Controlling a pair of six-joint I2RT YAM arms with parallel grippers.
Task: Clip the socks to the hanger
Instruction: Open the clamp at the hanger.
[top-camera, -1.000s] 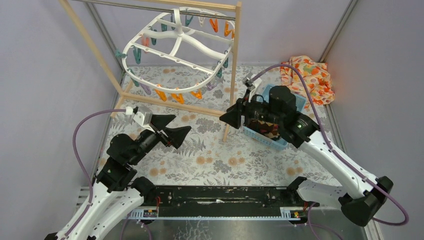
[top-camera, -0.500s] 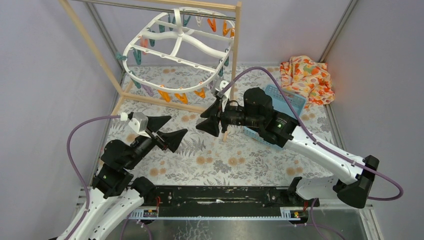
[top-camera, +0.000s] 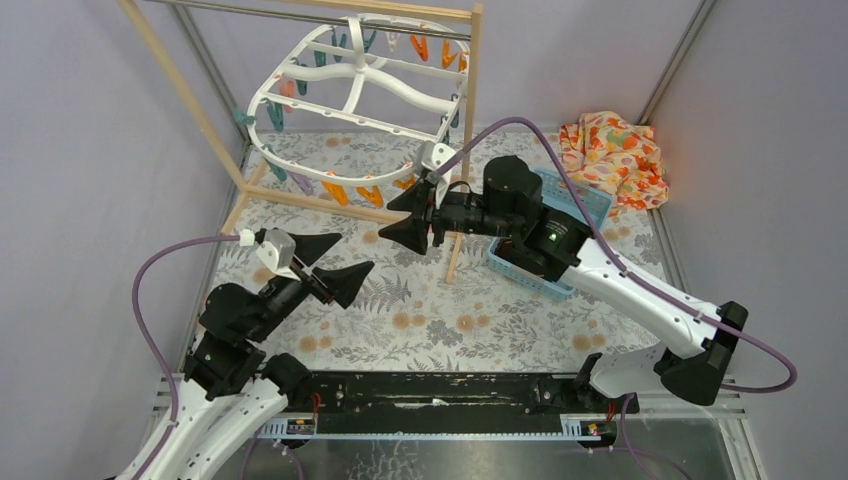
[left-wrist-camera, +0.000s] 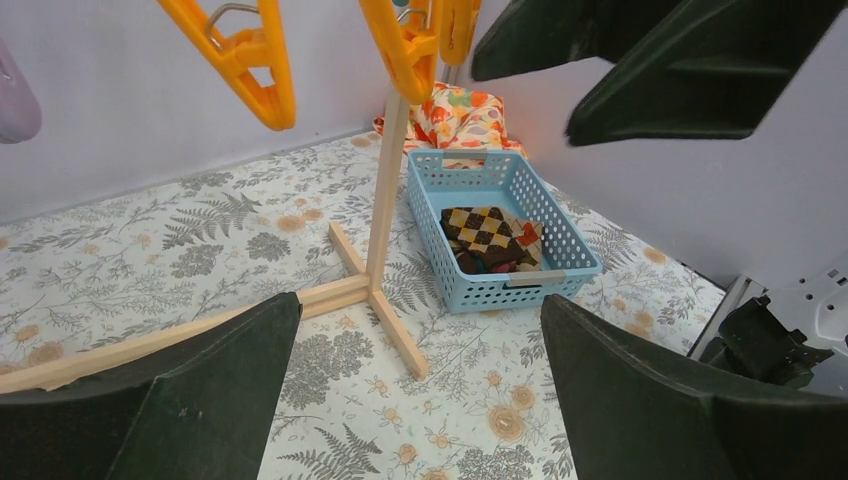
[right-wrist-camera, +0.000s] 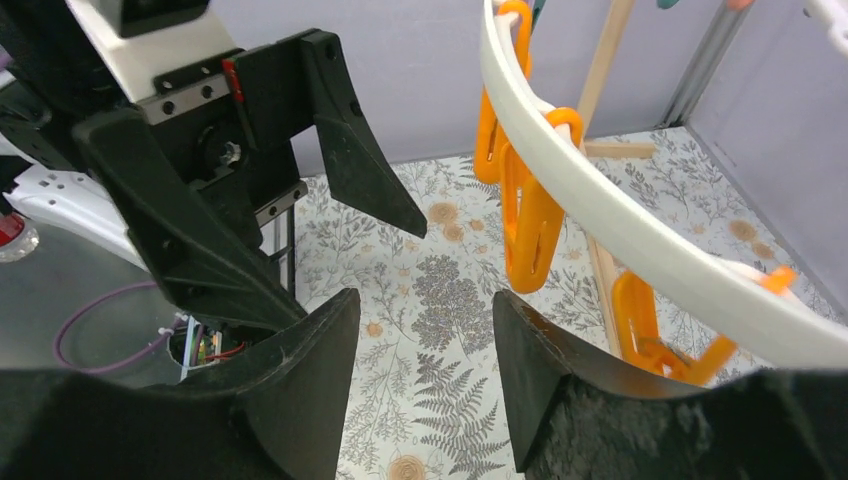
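Your right claw (top-camera: 387, 223) is partly open and empty, just beside the hanger's (right-wrist-camera: 600, 212) orange pegs (right-wrist-camera: 530, 230). Left claw (top-camera: 356, 252) spread wide, holding nothing. Socks (left-wrist-camera: 485, 235) lie in the blue basket (left-wrist-camera: 575, 262).

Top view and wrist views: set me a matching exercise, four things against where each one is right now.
Things:
1. socks
2. floral cloth
3. hanger
4. right gripper

Places:
A. hanging from the wooden rack
B. in the blue basket
C. beside the orange pegs, open and empty
D. heaped at the far right corner of the table

Pairs: 1-B, 2-D, 3-A, 4-C
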